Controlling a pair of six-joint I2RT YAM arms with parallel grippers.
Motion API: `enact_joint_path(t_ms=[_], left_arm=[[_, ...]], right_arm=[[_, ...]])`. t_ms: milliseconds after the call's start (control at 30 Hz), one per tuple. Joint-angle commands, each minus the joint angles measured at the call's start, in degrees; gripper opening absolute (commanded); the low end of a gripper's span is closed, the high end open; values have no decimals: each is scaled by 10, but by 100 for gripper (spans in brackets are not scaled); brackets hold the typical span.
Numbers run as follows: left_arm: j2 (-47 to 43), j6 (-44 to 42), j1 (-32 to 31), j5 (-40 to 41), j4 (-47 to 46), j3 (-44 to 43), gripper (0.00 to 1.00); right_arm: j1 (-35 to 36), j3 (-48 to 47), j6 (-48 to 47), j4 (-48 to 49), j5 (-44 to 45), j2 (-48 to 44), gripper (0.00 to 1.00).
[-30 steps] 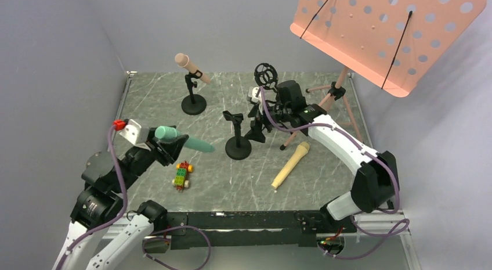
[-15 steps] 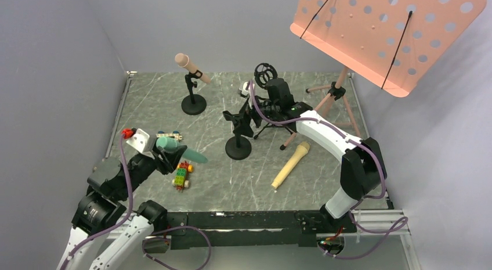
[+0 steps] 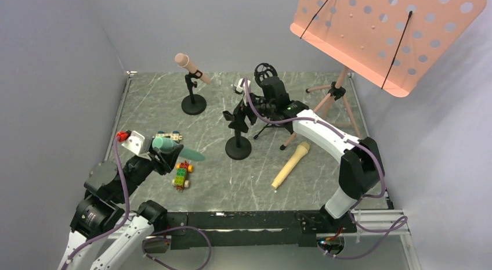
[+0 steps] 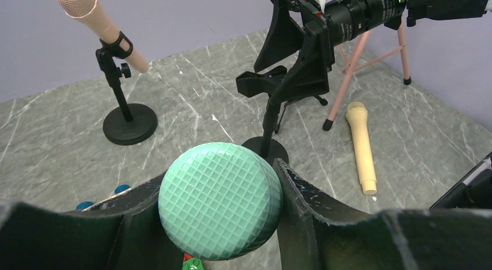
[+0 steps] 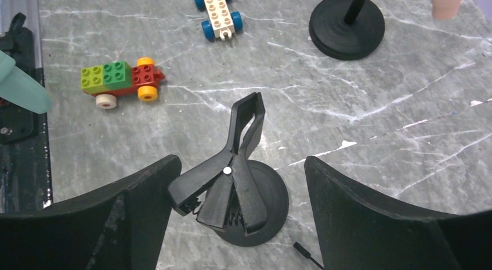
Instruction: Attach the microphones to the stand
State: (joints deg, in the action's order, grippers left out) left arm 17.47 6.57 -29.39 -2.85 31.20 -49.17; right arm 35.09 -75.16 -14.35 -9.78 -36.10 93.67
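My left gripper is shut on the teal-green microphone and holds it above the table at the near left. Its gridded head fills the gap between the fingers in the left wrist view. The salmon-pink microphone sits clipped in the back-left stand. The pale yellow microphone lies flat on the table right of centre. The middle stand has an empty spring clip. My right gripper is open, one finger on each side of that clip, the left finger close to it.
A colourful toy block car lies just right of my left gripper. A white and blue block car lies behind it. A black shock-mount tripod and the pink music stand with its legs stand at the back right.
My left arm has barely moved, still holding the teal microphone. My right gripper has moved left, from by the tripod to over the middle stand's clip.
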Motion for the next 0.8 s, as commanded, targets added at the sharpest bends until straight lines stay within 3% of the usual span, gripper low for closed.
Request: enact_joint_path(t_ms=[0, 133, 233, 467, 767], left_arm=[[-1, -7, 2, 10, -21, -8, 0], [10, -9, 2, 2, -34, -10, 0], [34, -16, 3, -18, -41, -21, 0], [140, -57, 3, -41, -65, -65, 0], [315, -187, 14, -14, -119, -148, 0]], right_arm=[[1, -7, -5, 16, 20, -10, 78], [0, -1, -19, 11, 18, -17, 49], [0, 1, -33, 2, 1, -20, 36], [-3, 10, -100, -39, -61, -38, 33], [-4, -8, -173, -90, -110, -30, 32]])
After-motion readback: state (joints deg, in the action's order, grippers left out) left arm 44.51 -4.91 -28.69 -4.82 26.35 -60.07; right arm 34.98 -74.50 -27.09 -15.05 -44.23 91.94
